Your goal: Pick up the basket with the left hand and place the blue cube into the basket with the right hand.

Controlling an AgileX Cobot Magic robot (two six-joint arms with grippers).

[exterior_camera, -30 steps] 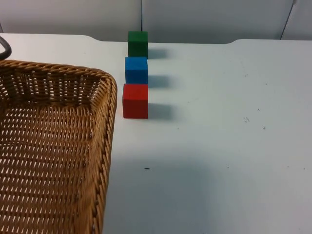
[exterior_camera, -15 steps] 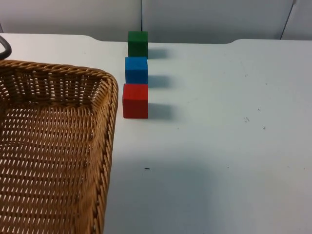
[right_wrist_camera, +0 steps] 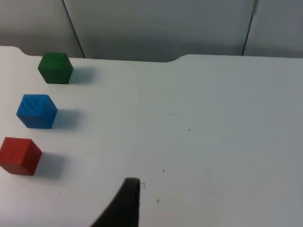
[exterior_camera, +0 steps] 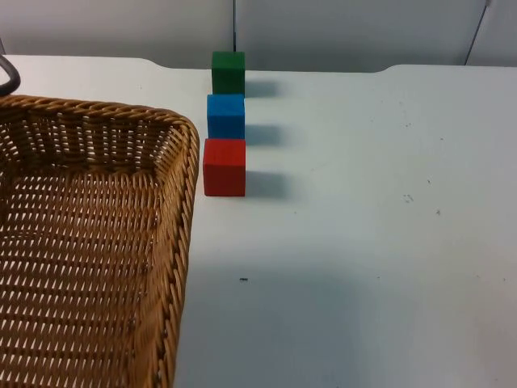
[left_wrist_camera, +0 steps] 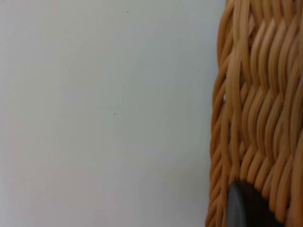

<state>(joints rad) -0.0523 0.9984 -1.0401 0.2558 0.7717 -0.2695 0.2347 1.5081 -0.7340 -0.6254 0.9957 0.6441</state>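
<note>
The left gripper's state cannot be told: in the left wrist view a black fingertip point(left_wrist_camera: 246, 208) is being pressed against the woven wall of the wicker basket point(left_wrist_camera: 258, 109), with white table point(left_wrist_camera: 104, 113) beside it. In the top view the basket point(exterior_camera: 97, 242) is being shown at the table's left, and just beside its rim a row is being formed by a red cube point(exterior_camera: 224, 166), blue cube point(exterior_camera: 225, 115) and green cube point(exterior_camera: 229, 73). In the right wrist view the three cubes are being seen well apart from the right gripper's fingertip point(right_wrist_camera: 125, 203), and that gripper is empty, though whether it is open or closed cannot be told.
</note>
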